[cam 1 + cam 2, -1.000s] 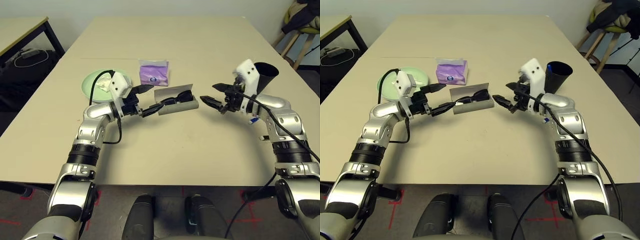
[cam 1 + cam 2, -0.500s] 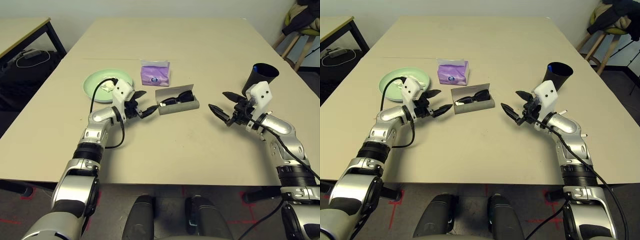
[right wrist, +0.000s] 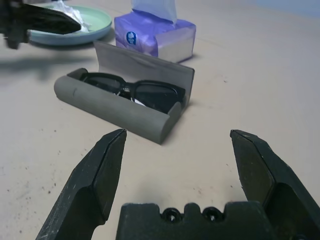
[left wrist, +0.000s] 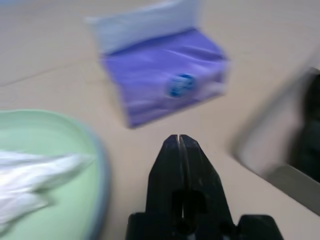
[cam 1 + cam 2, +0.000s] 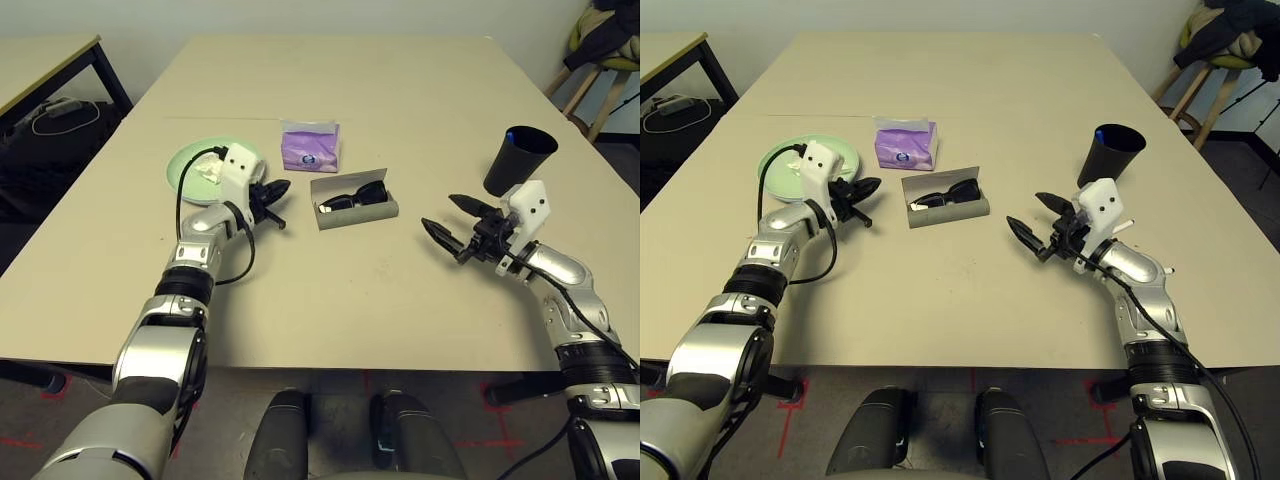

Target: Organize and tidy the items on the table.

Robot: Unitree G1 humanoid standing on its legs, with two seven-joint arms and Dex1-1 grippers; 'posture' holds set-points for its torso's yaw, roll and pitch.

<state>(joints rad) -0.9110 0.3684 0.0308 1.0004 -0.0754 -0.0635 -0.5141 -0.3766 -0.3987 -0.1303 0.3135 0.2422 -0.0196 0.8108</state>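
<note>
Left eye view: one left gripper (image 5: pixel 277 203) pressed together, one right gripper (image 5: pixel 452 222) spread apart, one black sunglasses (image 5: pixel 352 197).

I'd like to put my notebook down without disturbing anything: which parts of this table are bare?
The far half of the table, beyond the purple tissue pack, is bare. So is the near strip between the two arms, in front of the grey glasses case. It is crowded around the mint green plate, pack and case.

Grey glasses case (image 4: pixel 280 150) blurred, cut by edge
</note>
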